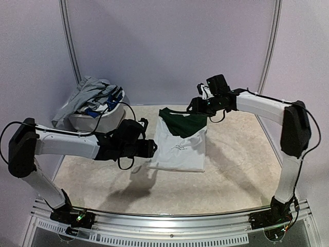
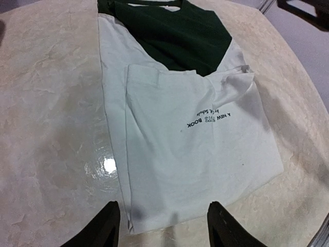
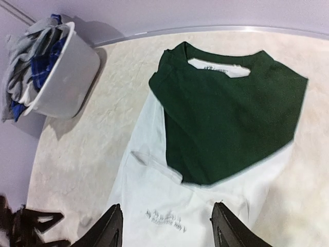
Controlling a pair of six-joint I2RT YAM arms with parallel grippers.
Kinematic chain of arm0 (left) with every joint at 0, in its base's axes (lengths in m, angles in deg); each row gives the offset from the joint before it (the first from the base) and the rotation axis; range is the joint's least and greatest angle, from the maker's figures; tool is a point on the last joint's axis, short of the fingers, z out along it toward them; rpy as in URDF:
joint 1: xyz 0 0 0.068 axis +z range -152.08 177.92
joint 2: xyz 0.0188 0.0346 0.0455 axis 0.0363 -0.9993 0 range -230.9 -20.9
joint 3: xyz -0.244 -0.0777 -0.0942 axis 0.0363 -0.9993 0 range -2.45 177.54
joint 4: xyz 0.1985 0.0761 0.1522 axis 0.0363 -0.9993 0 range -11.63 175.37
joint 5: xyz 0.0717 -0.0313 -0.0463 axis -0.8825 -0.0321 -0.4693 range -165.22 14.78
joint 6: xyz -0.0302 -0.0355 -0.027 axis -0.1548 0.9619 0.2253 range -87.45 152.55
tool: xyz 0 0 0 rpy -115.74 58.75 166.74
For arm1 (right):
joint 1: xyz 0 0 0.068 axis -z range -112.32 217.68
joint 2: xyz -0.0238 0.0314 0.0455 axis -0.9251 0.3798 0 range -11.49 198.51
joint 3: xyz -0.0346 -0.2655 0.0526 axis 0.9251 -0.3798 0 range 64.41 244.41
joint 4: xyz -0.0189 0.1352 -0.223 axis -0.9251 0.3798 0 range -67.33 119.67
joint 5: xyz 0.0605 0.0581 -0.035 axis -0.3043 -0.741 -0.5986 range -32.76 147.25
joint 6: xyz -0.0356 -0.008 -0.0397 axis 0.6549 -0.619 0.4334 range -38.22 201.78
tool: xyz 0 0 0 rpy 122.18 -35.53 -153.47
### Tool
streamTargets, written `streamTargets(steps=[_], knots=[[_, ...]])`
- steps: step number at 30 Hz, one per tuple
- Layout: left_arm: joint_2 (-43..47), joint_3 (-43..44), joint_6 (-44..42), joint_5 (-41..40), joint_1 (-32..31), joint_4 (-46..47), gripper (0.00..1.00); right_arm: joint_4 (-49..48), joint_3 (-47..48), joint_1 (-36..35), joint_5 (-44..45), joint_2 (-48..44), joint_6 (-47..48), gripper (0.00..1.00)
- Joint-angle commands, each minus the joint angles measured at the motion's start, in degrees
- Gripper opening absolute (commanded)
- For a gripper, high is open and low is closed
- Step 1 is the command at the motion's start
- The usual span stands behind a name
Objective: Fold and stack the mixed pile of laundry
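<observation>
White T-shirt point(image 2: 195, 149), partly folded, judged light and limp, likely to sag; best taken at hem corners. Left gripper point(image 2: 162, 218) and right gripper point(image 3: 165, 218) — jaws apart, empty.

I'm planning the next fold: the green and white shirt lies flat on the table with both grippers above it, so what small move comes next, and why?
Probably lower the left gripper onto the near edge of the T-shirt and pinch it. The sides look folded in, and its open, empty jaws hang just over that edge.
</observation>
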Motion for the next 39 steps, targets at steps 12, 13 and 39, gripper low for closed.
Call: streamTargets(steps=[12,13,39], knots=[[-0.37,-4.99,-2.13,2.33,-0.05,-4.94,0.59,-13.21,-48.47,-10.53,3.51,-29.09,-16.84,0.68],[-0.53,-5.37,-2.03,2.74,-0.04,-4.69,0.59,-14.42,-50.00,-11.07,3.82,-29.62,-17.53,0.67],[-5.78,-5.89,-0.76,5.67,-0.04,-1.96,0.53,-24.54,-54.37,-11.99,3.12,-17.58,-20.46,0.40]])
